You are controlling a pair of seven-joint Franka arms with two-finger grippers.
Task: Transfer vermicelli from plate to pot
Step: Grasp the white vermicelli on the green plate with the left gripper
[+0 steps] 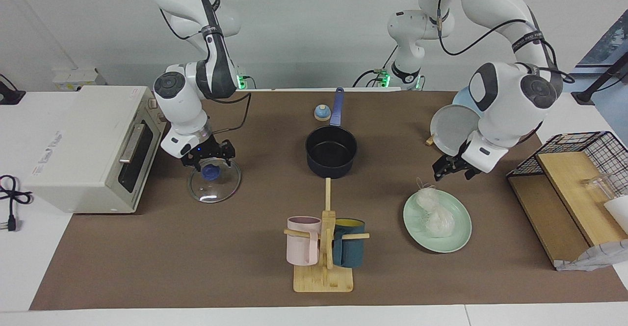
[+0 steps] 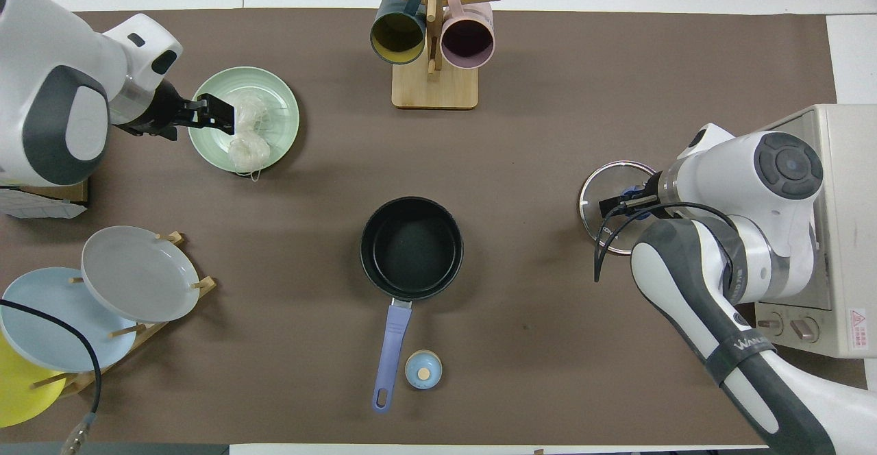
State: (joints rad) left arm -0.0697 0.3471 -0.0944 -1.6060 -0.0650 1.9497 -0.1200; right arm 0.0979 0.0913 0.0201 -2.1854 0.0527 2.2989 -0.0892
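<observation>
- Both grippers' fingers stand apart and hold nothing. The left gripper (image 1: 454,170) hangs some way above the plate (image 1: 454,237), close to the vermicelli (image 1: 431,213) but not touching it. The right gripper (image 1: 208,158) straddles the blue knob of the glass lid (image 1: 214,183); whether it touches the knob, I cannot tell.
- The vermicelli, a pale, glassy tangle of fine threads, lies on the plate's robot-side half, a few strands trailing over the rim.
- The plate is round, shallow, smooth mint-green, and sits toward the left arm's end of the table.
- The pot (image 1: 331,151), dark, round and uncovered, stands mid-table, nearer the robots than the plate, its straight blue handle pointing toward them.
- Bare brown mat lies open between plate and pot.
- A wooden mug stand (image 1: 324,247) is beside the plate, farther from the robots than the pot.
</observation>
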